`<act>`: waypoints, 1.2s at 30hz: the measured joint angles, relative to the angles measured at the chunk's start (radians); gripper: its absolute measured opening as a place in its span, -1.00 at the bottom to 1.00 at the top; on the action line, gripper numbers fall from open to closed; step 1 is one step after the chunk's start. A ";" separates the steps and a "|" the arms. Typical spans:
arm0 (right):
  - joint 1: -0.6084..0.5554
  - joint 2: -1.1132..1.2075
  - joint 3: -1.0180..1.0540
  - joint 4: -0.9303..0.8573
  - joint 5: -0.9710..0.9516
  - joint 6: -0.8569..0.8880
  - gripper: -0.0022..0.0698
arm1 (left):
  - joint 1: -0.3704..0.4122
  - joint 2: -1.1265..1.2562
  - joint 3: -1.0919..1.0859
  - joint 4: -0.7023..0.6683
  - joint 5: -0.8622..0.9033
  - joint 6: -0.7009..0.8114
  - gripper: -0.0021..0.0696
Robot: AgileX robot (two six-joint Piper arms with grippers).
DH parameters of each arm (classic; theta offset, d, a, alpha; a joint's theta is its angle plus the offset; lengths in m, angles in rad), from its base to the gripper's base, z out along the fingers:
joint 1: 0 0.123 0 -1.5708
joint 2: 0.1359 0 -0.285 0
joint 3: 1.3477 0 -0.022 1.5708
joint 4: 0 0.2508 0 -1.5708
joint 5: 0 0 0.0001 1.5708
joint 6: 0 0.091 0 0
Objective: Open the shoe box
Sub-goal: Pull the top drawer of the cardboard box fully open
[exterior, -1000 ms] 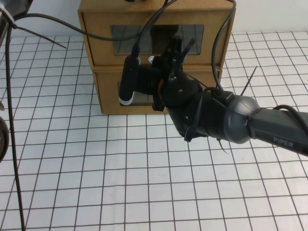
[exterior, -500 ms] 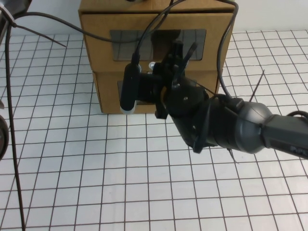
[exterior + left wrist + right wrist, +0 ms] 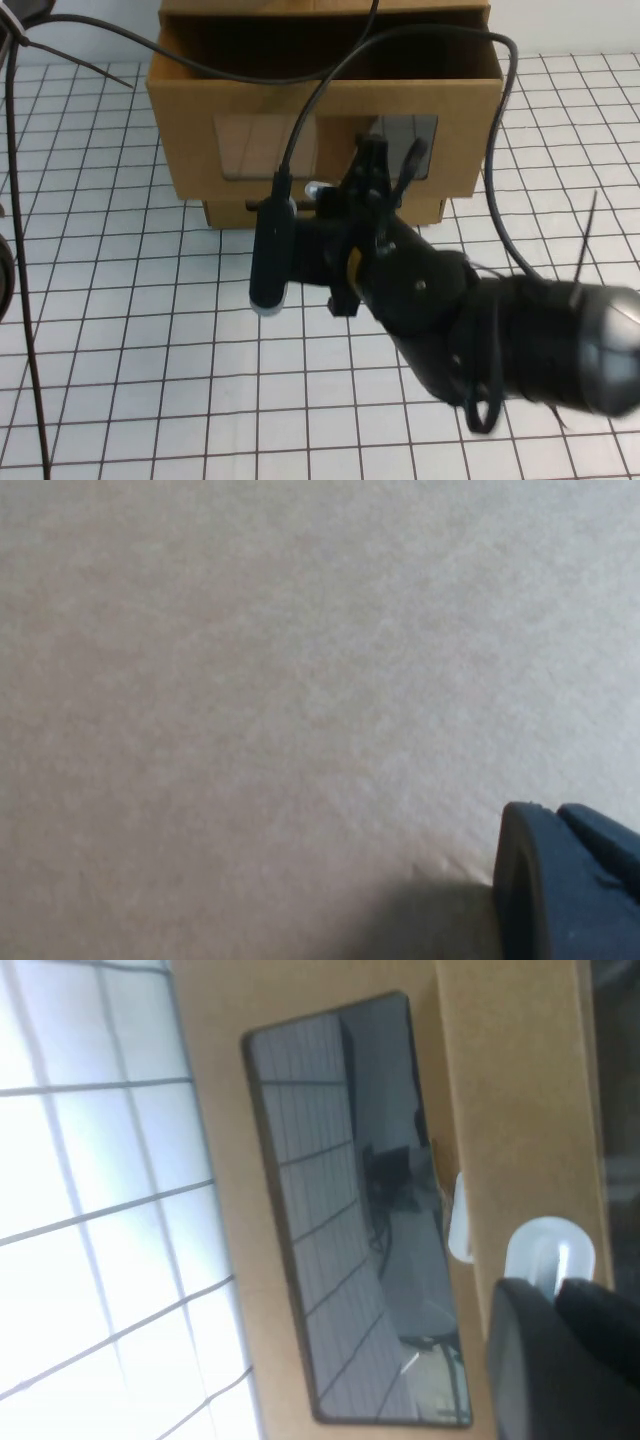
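Note:
Two brown cardboard shoe boxes are stacked at the back of the table. The upper box's drawer (image 3: 325,120) stands pulled out toward me, its dark inside showing behind the windowed front panel (image 3: 330,1210). The lower box (image 3: 230,212) stays closed beneath it. My right gripper (image 3: 375,165) (image 3: 555,1295) is at the middle of that front panel, shut on the small translucent white handle (image 3: 550,1248). In the left wrist view my left gripper (image 3: 560,880) sits close against a plain beige surface, its dark fingers together and holding nothing.
The white gridded tabletop (image 3: 120,330) spreads in front of and beside the boxes. Black cables (image 3: 20,250) hang down along the left edge and loop over the boxes. My right arm's bulky dark body (image 3: 480,330) fills the lower right.
My right gripper has drawn back toward me with the handle in it. The upper box's drawer has slid out with it, and its open inside now shows.

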 joint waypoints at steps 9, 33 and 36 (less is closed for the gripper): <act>0.136 -0.154 0.135 0.082 0.094 0.012 -0.92 | 0.000 -0.001 0.000 -0.007 0.013 -0.013 -0.96; 0.228 -0.236 0.227 0.278 0.177 0.015 -0.58 | 0.000 -0.006 0.000 -0.015 0.036 -0.026 -0.96; 0.250 -0.256 0.227 0.290 0.188 0.015 -0.44 | 0.000 -0.008 0.000 -0.015 0.038 -0.026 -0.96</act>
